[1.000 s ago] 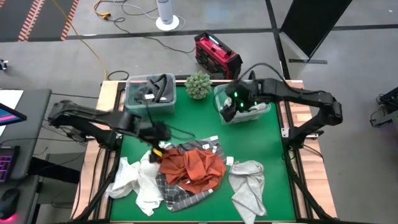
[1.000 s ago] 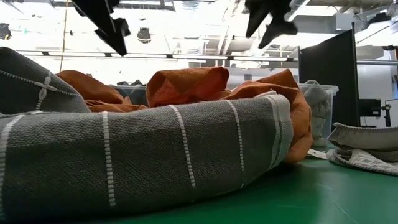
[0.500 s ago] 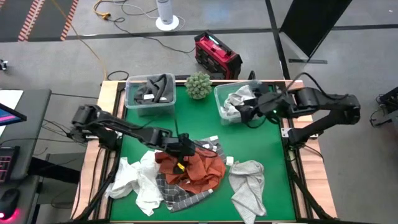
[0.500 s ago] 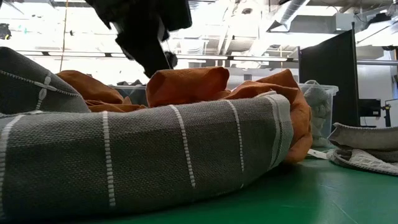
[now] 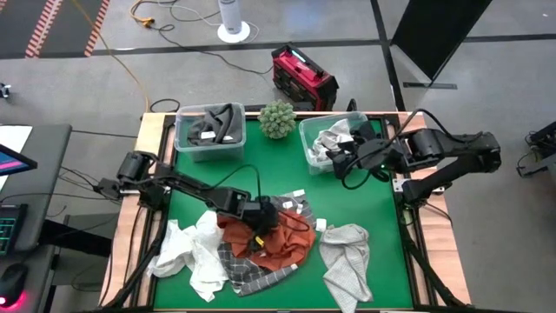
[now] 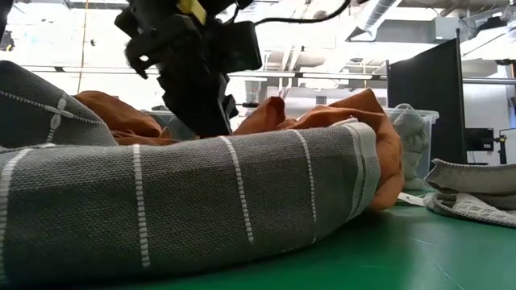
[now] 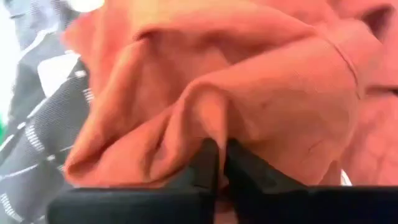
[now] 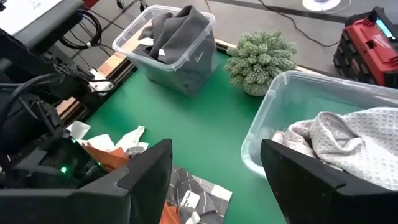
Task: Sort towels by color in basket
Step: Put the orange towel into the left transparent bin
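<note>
At the near middle of the green worktop (image 5: 269, 169), the heap of towels is found, and the left pincer (image 5: 258, 236) is pressed down at a slant into its crown. Directly under that pincer lies the rust-orange towel (image 5: 280, 236), so the cloth is met from above, not from the side; in the left wrist view the two fingers (image 7: 207, 167) are drawn almost together on a raised fold of it, and a pinch on that ridge is judged to be made. No single long axis is offered by the crumpled cloth; a lift straight up is what the grasp appears to call for.

Beneath the orange cloth a dark grey plaid towel (image 5: 248, 269) is spread, and it may be dragged along. Beside it a white towel (image 5: 193, 252) is bunched towards the left edge, and a light grey towel (image 5: 347, 256) lies apart towards the right.

Farther back, the right pincer (image 5: 341, 163) is held wide and empty beside the clear bin (image 5: 306, 148) of pale cloths, well apart from the heap. Another bin (image 5: 208, 132) with dark grey cloth is stood at the far left.
</note>
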